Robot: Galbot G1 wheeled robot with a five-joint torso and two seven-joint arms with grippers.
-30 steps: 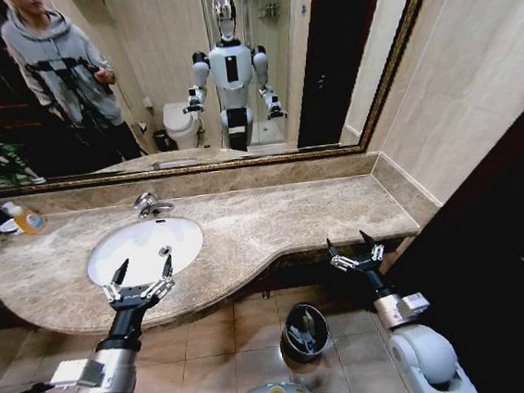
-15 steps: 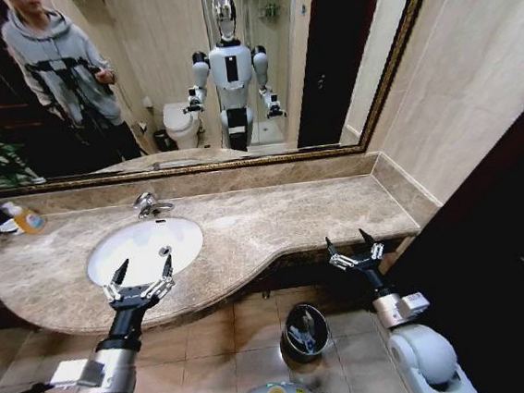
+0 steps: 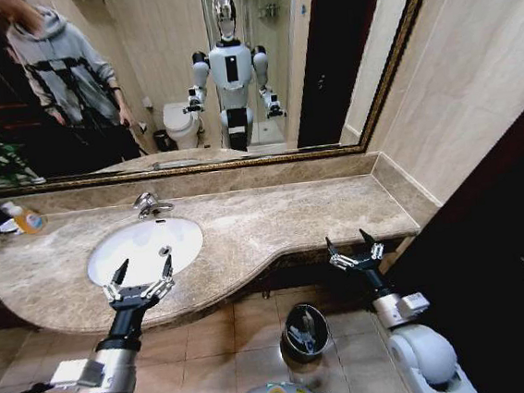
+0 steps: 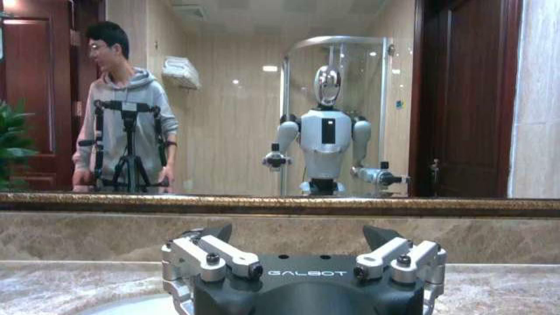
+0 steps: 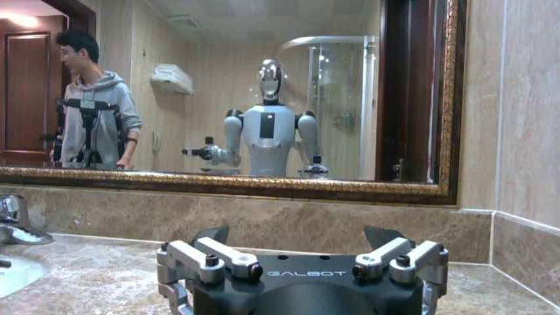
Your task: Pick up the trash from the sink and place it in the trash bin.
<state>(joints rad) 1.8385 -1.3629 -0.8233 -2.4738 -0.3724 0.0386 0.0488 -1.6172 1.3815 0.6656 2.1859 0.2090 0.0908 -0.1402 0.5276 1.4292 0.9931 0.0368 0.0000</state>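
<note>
We hold our left gripper (image 3: 140,271) spread over the sink (image 3: 111,267), right gripper (image 3: 354,246) spread beside the counter (image 3: 292,217), both empty.

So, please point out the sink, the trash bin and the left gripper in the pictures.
sink (image 3: 184,236), head view, on the bare white basin wall.
trash bin (image 3: 319,322), head view, on its glossy dark rim.
left gripper (image 3: 141,273), head view, midway between its open fingers.
</note>
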